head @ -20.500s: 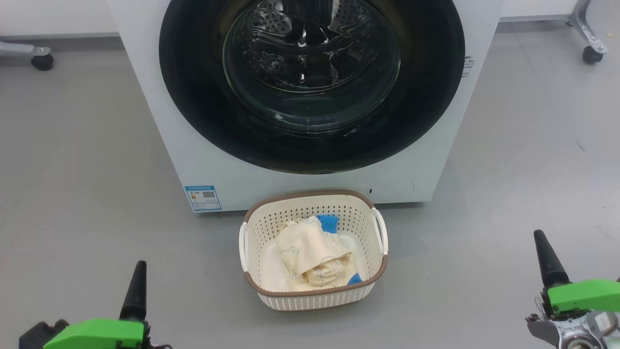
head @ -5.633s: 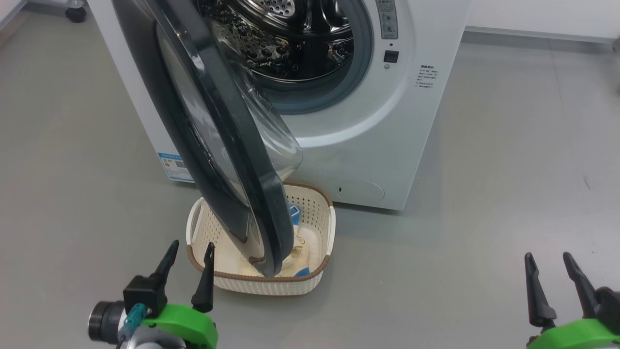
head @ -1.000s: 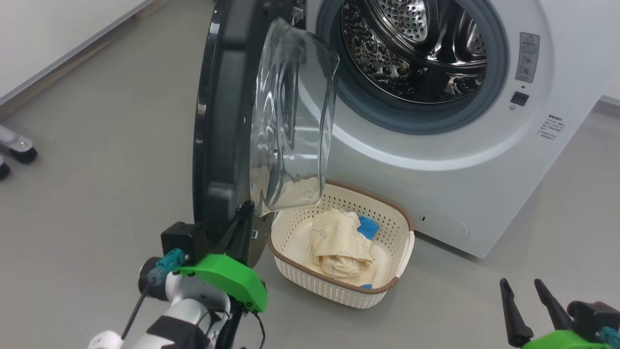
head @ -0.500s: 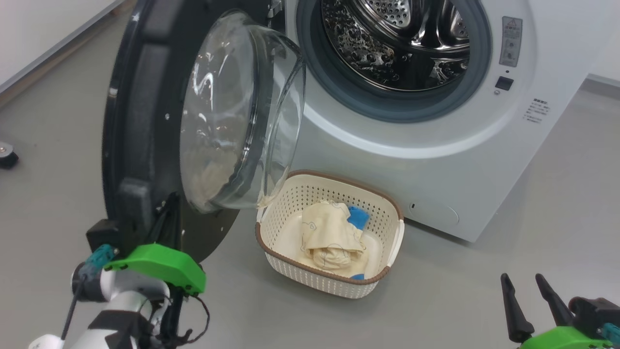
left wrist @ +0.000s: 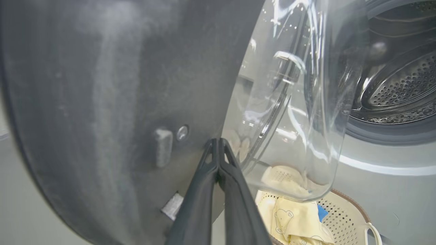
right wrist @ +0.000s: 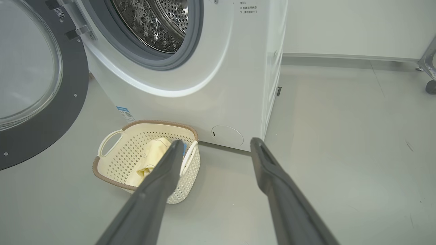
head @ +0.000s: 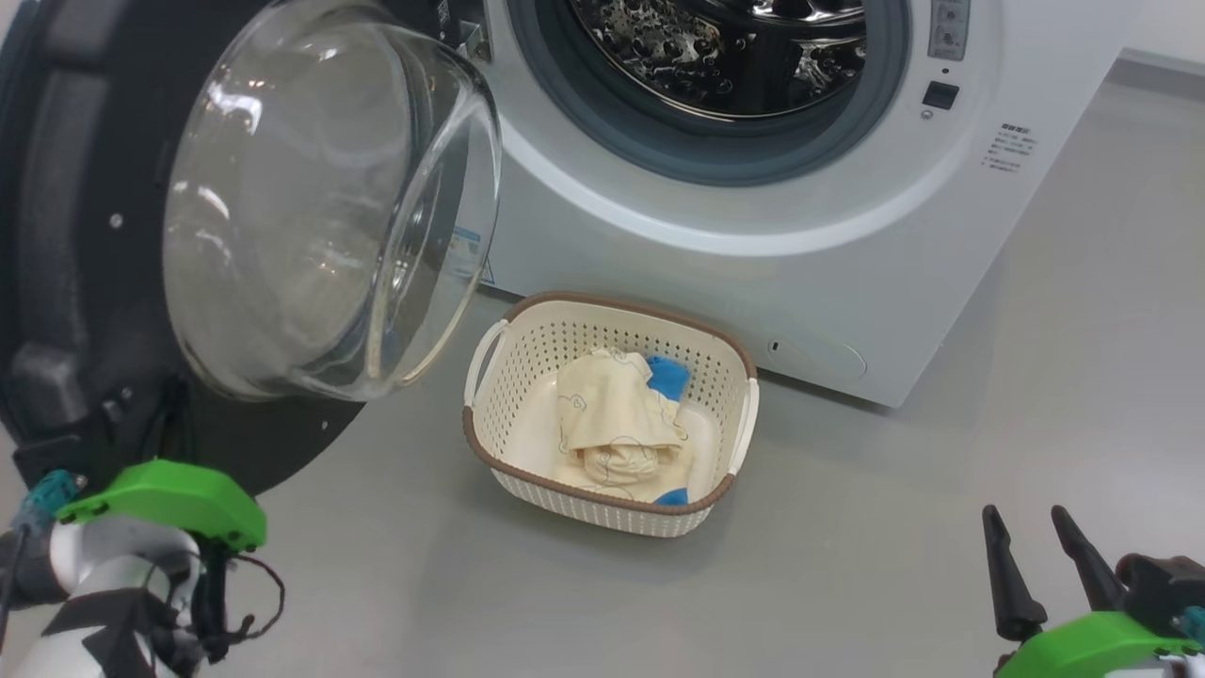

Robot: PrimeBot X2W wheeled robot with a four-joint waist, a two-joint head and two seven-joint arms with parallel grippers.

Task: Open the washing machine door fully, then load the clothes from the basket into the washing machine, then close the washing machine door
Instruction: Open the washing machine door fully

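The washing machine (head: 753, 273) stands with its steel drum (head: 725, 47) exposed. Its door (head: 66, 235) is swung far out to the left, the glass bowl (head: 320, 198) facing me. In the left wrist view my left gripper (left wrist: 218, 140) is shut with nothing in it, its tips touching the door's (left wrist: 102, 85) black inner face beside the glass. The cream basket (head: 602, 306) sits on the floor before the machine, holding pale yellow and blue clothes (head: 612, 424). My right gripper (head: 1036, 537) hangs open at the lower right, well away from the basket (right wrist: 160, 123).
Grey floor lies all around, with open room to the right of the machine (right wrist: 340, 136). A white wall runs behind it, and a wheeled metal leg (right wrist: 430, 68) stands at the far right.
The door has swung further open to the left, with my shut left gripper against its inner face. The head camera has shifted too. My right gripper stays open and still.
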